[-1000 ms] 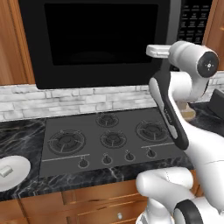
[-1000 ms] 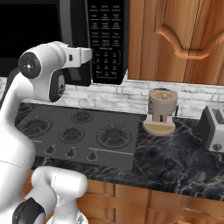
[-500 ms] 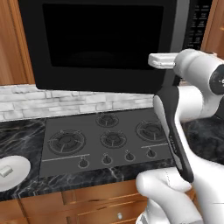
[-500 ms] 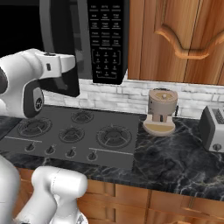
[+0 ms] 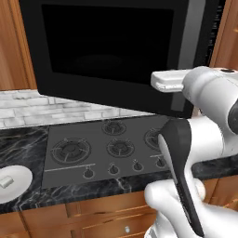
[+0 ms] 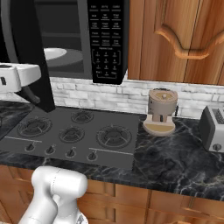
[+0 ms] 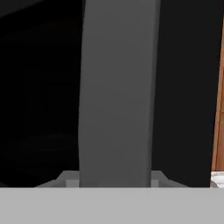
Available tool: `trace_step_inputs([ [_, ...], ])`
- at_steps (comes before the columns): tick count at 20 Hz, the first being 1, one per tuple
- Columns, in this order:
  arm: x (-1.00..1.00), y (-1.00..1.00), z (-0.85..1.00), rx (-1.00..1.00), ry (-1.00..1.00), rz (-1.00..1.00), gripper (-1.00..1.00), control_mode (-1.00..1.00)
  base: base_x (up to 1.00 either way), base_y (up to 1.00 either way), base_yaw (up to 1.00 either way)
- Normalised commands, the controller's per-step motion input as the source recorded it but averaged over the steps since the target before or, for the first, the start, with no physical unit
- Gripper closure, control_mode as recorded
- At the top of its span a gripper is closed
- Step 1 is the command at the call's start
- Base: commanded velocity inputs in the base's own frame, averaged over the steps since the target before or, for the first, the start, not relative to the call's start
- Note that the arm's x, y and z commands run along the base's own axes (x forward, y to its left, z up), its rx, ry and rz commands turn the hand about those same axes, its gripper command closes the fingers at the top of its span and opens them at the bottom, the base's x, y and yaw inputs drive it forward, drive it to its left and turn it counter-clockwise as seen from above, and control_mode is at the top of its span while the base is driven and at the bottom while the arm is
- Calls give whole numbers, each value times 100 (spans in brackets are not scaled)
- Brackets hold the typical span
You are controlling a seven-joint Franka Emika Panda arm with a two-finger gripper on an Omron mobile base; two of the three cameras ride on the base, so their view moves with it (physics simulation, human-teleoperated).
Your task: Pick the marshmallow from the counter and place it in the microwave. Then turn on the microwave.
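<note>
One marshmallow point(image 5: 6, 182) lies on a white plate point(image 5: 21, 178) at lower left. The microwave point(image 5: 111, 51) door's grey handle point(image 7: 117, 92) sits upper centre, right before the gripper point(image 5: 158, 81); its jaws' state cannot be told.

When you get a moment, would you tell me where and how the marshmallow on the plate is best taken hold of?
Probably across its short sides, coming straight down from above. The marshmallow is a small, low block lying flat on the white plate, with nothing standing beside it, so its top is free and its two long faces offer parallel surfaces for the tool.
</note>
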Motion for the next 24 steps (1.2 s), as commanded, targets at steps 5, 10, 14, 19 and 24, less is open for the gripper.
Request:
trace_step_inputs([
  [5,-84,63,0,0,0,0,100,-100,0,0,0],
  [10,-70,61,0,0,0,0,100,-100,0,0,0],
  [14,-58,59,0,-1,0,0,100,-100,0,0,0],
  [19,-49,54,-3,-1,0,0,100,-100,0,0,0],
  [24,-42,41,-7,-1,0,-1,-100,-100,0,0,0],
])
